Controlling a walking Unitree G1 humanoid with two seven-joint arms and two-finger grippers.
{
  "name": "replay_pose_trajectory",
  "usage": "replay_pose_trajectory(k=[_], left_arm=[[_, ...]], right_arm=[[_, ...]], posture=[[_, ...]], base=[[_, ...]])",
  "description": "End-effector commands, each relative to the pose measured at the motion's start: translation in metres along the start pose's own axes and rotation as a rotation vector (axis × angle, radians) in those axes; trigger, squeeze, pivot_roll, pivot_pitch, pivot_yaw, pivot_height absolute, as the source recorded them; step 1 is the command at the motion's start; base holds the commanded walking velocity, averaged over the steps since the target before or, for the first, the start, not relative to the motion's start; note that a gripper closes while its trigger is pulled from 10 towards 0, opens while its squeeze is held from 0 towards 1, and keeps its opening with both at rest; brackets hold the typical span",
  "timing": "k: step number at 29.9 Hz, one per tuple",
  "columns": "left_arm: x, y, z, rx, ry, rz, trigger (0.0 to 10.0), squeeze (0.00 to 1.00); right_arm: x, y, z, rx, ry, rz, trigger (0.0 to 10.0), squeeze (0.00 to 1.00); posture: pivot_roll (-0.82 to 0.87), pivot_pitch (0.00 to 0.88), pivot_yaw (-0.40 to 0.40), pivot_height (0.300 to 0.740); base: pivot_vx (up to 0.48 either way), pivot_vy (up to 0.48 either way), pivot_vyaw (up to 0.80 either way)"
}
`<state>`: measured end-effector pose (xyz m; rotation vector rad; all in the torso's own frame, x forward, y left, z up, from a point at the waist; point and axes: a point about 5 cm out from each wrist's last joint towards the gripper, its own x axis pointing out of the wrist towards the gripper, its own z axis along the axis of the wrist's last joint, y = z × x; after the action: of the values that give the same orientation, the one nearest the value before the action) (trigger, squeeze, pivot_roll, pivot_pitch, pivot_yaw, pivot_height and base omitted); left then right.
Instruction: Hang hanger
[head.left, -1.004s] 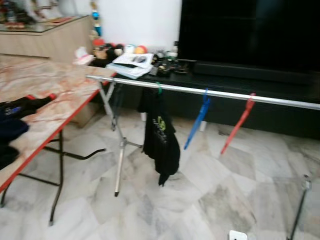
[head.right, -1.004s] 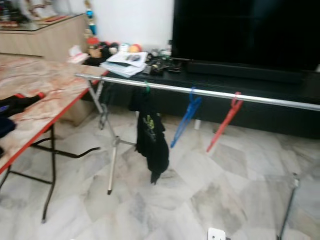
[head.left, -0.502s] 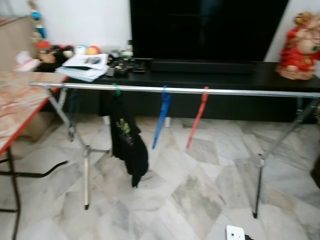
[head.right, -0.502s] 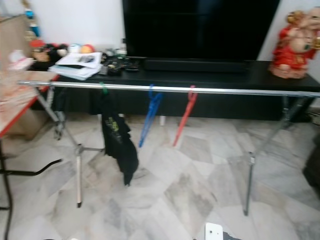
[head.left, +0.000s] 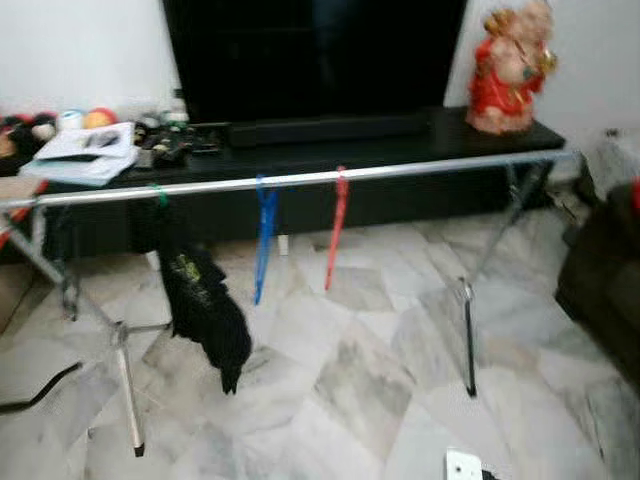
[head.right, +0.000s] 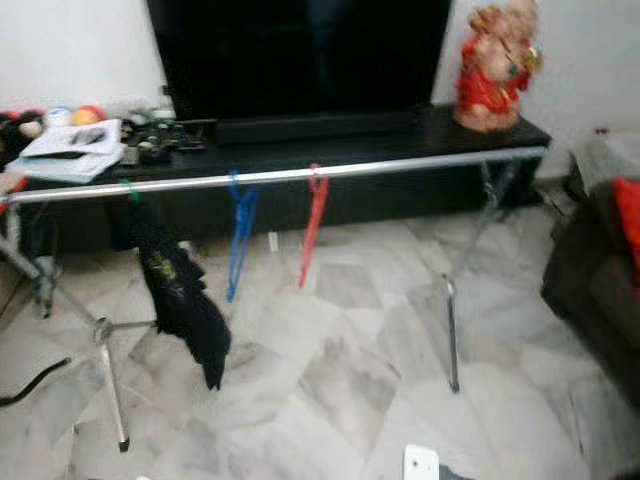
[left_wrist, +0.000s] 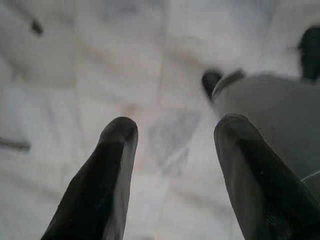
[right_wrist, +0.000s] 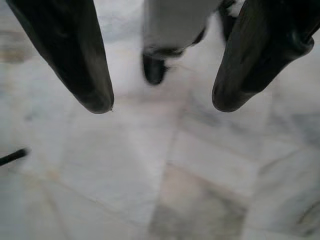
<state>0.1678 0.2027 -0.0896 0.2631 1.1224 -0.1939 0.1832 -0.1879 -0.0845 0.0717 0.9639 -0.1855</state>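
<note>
A silver clothes rail (head.left: 400, 172) on folding legs runs across the room in front of me. On it hang a blue hanger (head.left: 263, 235) and a red hanger (head.left: 335, 225), both bare, and a black garment (head.left: 200, 300) on a green hanger (head.left: 157, 194) towards the rail's left end. My left gripper (left_wrist: 177, 127) hangs over the marble floor, open with nothing between its fingers. My right gripper (right_wrist: 162, 104) is also open and empty above the floor, with my own leg and foot (right_wrist: 155, 67) beyond it.
Behind the rail stands a low black TV cabinet (head.left: 480, 130) with a large dark screen (head.left: 310, 55), a red figurine (head.left: 510, 65) and papers (head.left: 80, 155) with small items. A dark sofa (head.left: 605, 285) is at the right. Marble floor lies in front of the rail.
The whole view has swung to the right: the marble-topped table has almost left the picture, and the figurine and sofa have come in. The hangers and garment stay in place on the rail.
</note>
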Motion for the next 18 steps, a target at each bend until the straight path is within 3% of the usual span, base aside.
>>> replay_pose_trajectory(k=[1,18], left_arm=[[-0.0017,0.0061,-0.0086,-0.002,0.029,0.012,10.0,0.0],[-0.0017,0.0063,-0.0088,0.003,0.033,0.008,10.0,0.0]], right_arm=[[0.0004,0.0075,0.0031,-0.002,-0.009,0.018,10.0,0.0],[0.0002,0.008,0.0016,-0.012,-0.005,0.016,10.0,0.0]], posture=[[0.01,0.01,0.055,0.74],[0.01,0.007,0.059,0.74]], base=[[0.0,0.0,-0.75],[0.0,0.0,-0.75]])
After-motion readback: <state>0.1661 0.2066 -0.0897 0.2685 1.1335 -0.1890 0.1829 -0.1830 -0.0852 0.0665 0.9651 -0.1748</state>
